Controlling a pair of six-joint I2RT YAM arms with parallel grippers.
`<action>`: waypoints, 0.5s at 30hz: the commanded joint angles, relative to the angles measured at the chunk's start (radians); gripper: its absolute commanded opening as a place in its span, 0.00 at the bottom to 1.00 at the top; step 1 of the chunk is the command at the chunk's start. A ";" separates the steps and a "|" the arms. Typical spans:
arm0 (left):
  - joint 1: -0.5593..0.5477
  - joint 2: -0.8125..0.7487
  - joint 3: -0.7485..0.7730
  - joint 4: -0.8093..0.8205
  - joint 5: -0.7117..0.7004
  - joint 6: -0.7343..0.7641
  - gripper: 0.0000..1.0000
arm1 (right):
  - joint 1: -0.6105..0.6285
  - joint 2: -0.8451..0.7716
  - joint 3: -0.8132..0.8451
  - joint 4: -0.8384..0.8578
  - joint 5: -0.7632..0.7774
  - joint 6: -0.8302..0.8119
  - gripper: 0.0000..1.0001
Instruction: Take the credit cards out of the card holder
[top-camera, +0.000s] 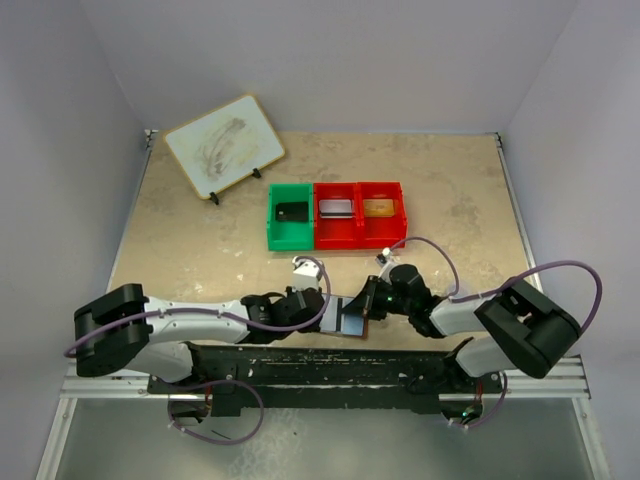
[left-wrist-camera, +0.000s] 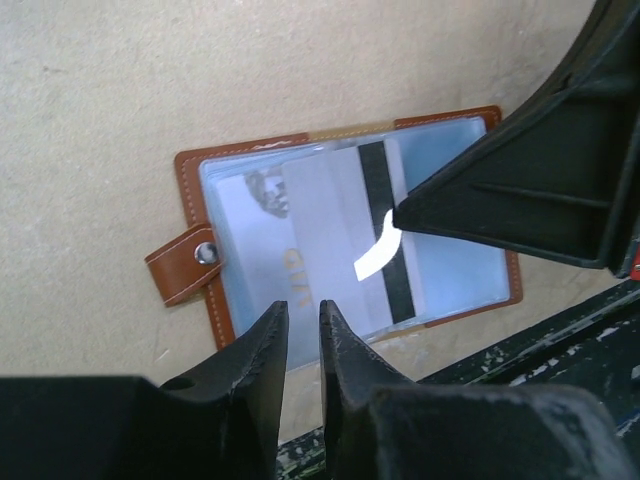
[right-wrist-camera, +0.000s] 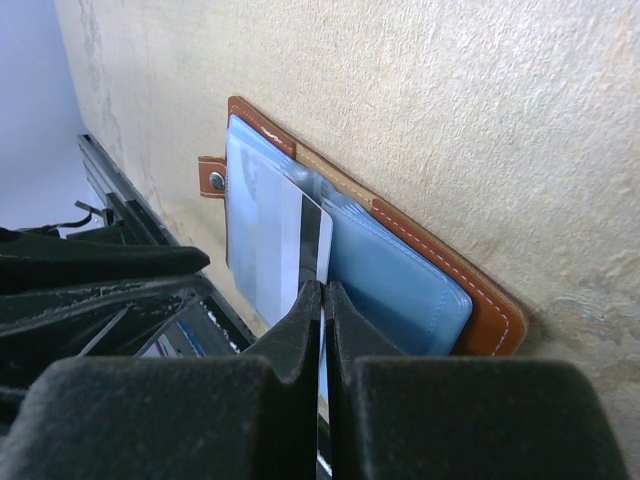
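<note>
Left side, risk: My left gripper (left-wrist-camera: 303, 308) hangs over the near edge of the card holder (left-wrist-camera: 215, 190). Its fingers are parted by a narrow slit, with nothing between them that I can see. Nothing pins the holder on that side, so I judge a pull on the card could drag or lift the whole thing.
Card, risk: The card (left-wrist-camera: 330, 225) lies across the inner panels. I cannot tell whether one end still sits in a sleeve. If it does, a skewed pull could bend or jam it.
Right side, risk: My right gripper (right-wrist-camera: 322, 292) is clamped on the card's edge beside the black stripe. The bite looks thin, right at the fingertips, so I judge it could slip off.
Near edge, risk: The holder sits close to the table's (top-camera: 200, 250) near edge, so a dragged holder could slide off onto the black rail.
Holder, place: It lies near and central, between my two grippers, well apart from the green bin (top-camera: 290, 242) and the red bins (top-camera: 360, 240) on the far side.
Holder, look: It is open flat, brown leather with pale stitching and blue-grey sleeves, and it has a strap tab (left-wrist-camera: 180, 275) with a metal snap.
Card, look: It is white with a black stripe, and a small white strip (left-wrist-camera: 372, 255) curls by the right fingertip.
</note>
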 joint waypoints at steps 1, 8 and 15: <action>-0.004 0.029 0.055 0.073 0.025 0.019 0.18 | -0.002 0.027 0.016 -0.009 0.045 -0.038 0.00; -0.003 0.096 0.110 0.018 0.018 -0.013 0.20 | -0.002 0.022 0.014 -0.004 0.047 -0.032 0.00; -0.003 0.159 0.087 0.042 0.058 -0.032 0.12 | -0.003 0.017 0.007 0.004 0.043 -0.026 0.00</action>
